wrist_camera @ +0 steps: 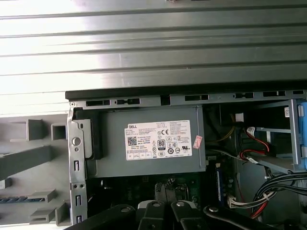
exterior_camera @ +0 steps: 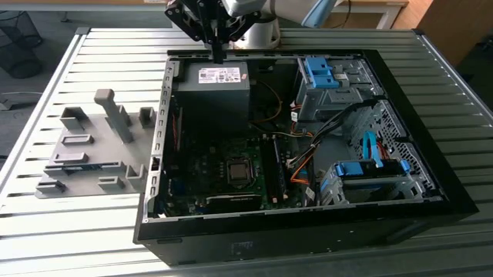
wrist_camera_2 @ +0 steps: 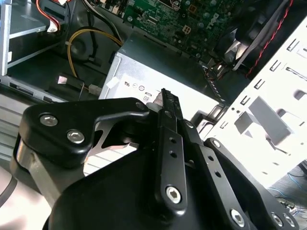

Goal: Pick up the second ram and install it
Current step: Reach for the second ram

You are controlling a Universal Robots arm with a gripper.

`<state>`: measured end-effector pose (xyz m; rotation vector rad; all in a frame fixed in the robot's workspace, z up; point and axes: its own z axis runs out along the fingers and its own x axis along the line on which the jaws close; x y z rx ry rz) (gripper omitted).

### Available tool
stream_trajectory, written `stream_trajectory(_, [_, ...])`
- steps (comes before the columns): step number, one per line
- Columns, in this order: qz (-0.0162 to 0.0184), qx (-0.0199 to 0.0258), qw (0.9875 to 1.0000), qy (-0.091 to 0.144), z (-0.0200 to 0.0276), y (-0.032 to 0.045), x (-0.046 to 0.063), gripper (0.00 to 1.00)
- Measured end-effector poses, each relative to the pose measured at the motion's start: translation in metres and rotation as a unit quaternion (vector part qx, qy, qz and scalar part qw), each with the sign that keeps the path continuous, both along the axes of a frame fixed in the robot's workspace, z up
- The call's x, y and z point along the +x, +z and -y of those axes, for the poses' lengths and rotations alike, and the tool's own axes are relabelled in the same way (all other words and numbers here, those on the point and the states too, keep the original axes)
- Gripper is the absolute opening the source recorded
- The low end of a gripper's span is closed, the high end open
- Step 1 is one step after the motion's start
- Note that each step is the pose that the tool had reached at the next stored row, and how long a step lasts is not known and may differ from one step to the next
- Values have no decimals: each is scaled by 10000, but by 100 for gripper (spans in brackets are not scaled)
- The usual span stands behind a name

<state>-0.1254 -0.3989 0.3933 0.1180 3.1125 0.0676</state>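
Observation:
The second ram (exterior_camera: 82,167) is a thin blue stick lying in a groove of the grey holder plate (exterior_camera: 62,186), at the exterior view's left of the open computer case (exterior_camera: 308,231). In the first wrist view the ram (wrist_camera: 18,199) is a blue strip beside the case wall. My gripper (exterior_camera: 219,56) hangs over the back edge of the power supply (exterior_camera: 212,92), far from the ram. In the second wrist view my gripper (wrist_camera_2: 164,98) has its black fingers pressed together, with nothing between them. In the first wrist view my gripper (wrist_camera: 165,213) sits at the edge of the power supply.
Inside the case lie the motherboard (exterior_camera: 231,173), black memory slots (exterior_camera: 276,167), orange and black cables (exterior_camera: 304,156) and blue drive cages (exterior_camera: 370,170). Upright grey blocks (exterior_camera: 115,115) stand on the holder plate. All of it rests on a slatted metal table (exterior_camera: 46,69).

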Motion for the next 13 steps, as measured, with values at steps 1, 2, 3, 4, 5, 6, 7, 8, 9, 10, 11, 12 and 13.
stream_trajectory(1, [0,0,10000,0,0,0,-6,11])
stream_trajectory(2, [0,0,10000,0,0,0,-12,11])
stream_trajectory(3, [0,0,10000,0,0,0,-19,11])
stream_trajectory(4, [0,0,10000,0,0,0,-26,11])
stream_trajectory(5, [0,0,10000,0,0,0,-34,11])
stream_trajectory(6, [0,0,10000,0,0,0,-40,11])
stream_trajectory(7, [0,0,10000,0,0,0,-42,11])
stream_trajectory(8, [0,0,10000,0,0,0,-42,11])
stream_trajectory(9, [0,0,10000,0,0,0,-44,11])
stream_trajectory(10, [0,0,10000,0,0,0,-44,11])
stream_trajectory(11, [0,0,10000,0,0,0,-45,11])
stream_trajectory(12, [0,0,10000,0,0,0,-45,11])
stream_trajectory(13, [0,0,10000,0,0,0,-48,11])
